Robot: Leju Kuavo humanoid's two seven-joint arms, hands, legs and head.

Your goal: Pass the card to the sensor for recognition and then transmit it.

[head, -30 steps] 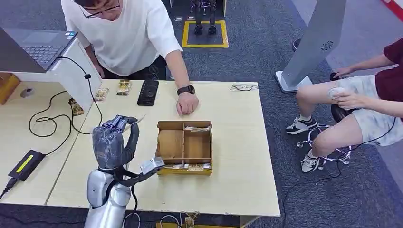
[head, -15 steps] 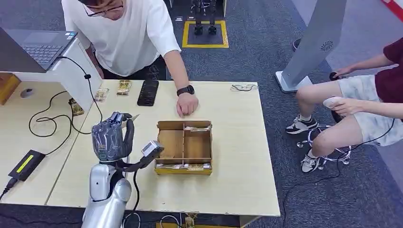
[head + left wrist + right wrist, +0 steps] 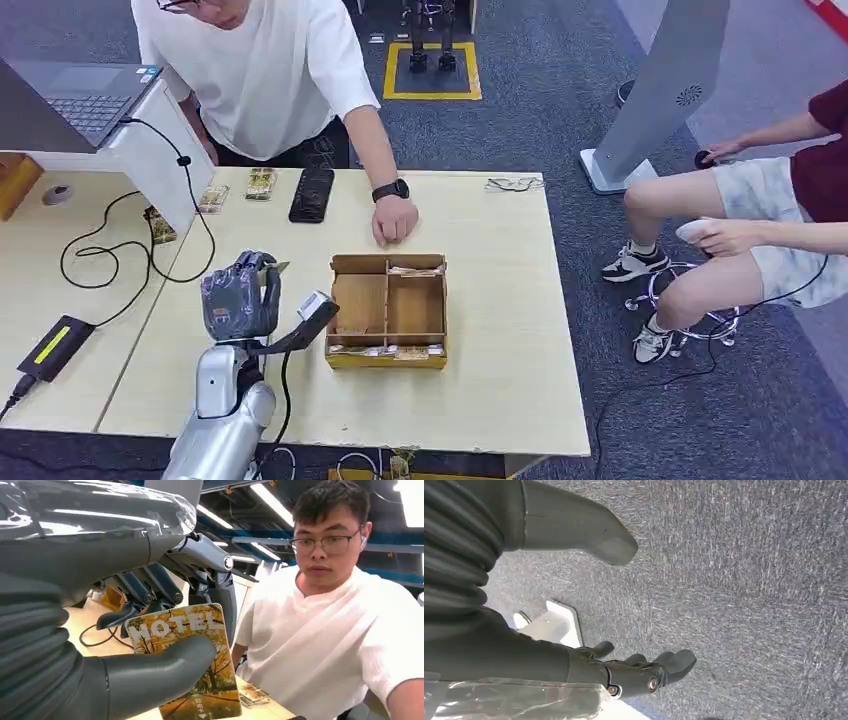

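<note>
From the head camera, my left hand (image 3: 240, 297) is raised over the table (image 3: 500, 300), left of the wooden box (image 3: 388, 309). Left wrist: thumb and fingers pinch the card (image 3: 192, 665). Right wrist: right hand (image 3: 644, 672) hangs empty, fingers apart. I judge the card is in transit; next comes the black sensor (image 3: 311, 194).

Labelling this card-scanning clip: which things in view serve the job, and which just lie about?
Job:
left hand, holding the card
card
black sensor
wooden box with cards

Lying about:
laptop
power adapter
cable
</note>
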